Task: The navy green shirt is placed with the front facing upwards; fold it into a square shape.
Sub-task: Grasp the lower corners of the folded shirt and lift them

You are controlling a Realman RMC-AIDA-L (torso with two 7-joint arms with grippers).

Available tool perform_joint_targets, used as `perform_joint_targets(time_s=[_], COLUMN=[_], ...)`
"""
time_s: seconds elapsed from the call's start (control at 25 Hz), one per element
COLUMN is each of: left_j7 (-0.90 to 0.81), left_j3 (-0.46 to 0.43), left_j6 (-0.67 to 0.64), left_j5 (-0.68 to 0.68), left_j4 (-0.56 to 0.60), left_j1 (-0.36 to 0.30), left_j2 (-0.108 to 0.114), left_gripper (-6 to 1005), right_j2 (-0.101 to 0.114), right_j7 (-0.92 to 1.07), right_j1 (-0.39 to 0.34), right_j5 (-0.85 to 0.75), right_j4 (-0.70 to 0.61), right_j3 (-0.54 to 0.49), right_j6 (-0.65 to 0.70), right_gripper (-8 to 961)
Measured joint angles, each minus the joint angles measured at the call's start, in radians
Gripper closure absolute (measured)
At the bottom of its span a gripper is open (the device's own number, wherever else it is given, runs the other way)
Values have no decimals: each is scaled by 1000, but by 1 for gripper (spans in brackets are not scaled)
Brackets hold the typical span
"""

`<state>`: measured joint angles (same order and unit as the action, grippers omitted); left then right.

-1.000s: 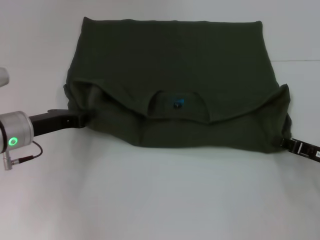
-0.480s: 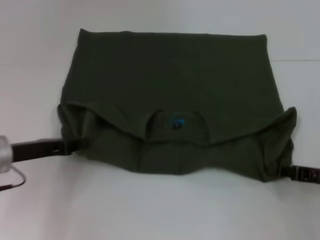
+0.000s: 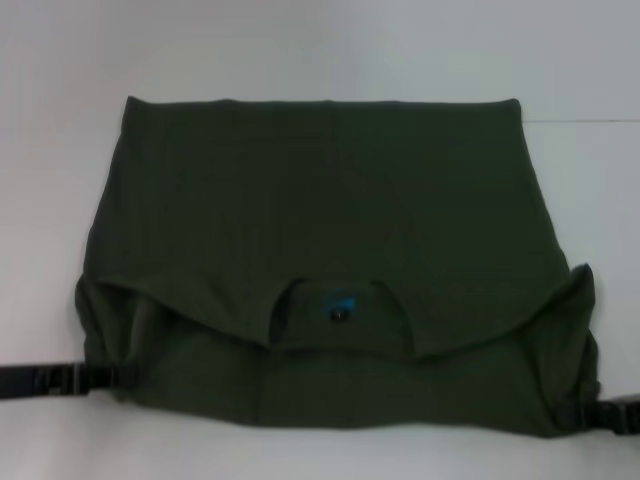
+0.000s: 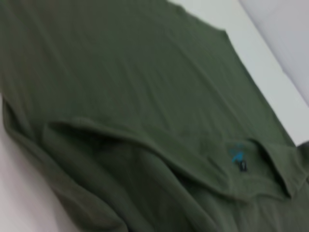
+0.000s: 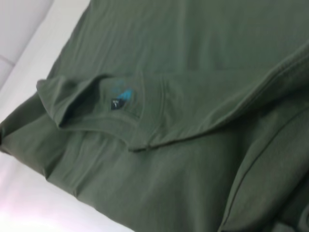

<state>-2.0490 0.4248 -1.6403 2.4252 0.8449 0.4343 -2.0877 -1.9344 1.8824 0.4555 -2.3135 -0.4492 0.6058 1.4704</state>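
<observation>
l fingers point(image 3: 112, 377) and r fingers point(image 3: 572, 416) each at a near corner of the shirt point(image 3: 320, 220); can't tell if pinched shut on cloth. shirt lies on white surface point(image 3: 300, 50), near edge bunched, label point(image 3: 337, 307) showing. risk: uneven pull skews fold, or corner slips out. nothing in the way.

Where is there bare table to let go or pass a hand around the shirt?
Bare table lies beyond the shirt's far edge and along both sides. It is crowded near the front corners: the left hand and right hand sit at the cloth there.
</observation>
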Motion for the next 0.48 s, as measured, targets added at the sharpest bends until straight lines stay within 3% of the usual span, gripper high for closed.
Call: perform_joint_targets(time_s=[0.2, 0.48], left_j7=[-1, -1], left_j3=[-52, -82], left_j6=[-94, -213], left_j5=[62, 143], left_j4=[9, 16], left_j1=[-13, -10], left_j2=[4, 15], left_gripper=[968, 967], right_j2=[18, 27], right_j7=[-4, -10], right_j1=[-2, -5], right_j5=[-74, -150], right_j4=[-15, -48], right_j3=[0, 0], right_j6=[68, 146], right_gripper=[891, 890])
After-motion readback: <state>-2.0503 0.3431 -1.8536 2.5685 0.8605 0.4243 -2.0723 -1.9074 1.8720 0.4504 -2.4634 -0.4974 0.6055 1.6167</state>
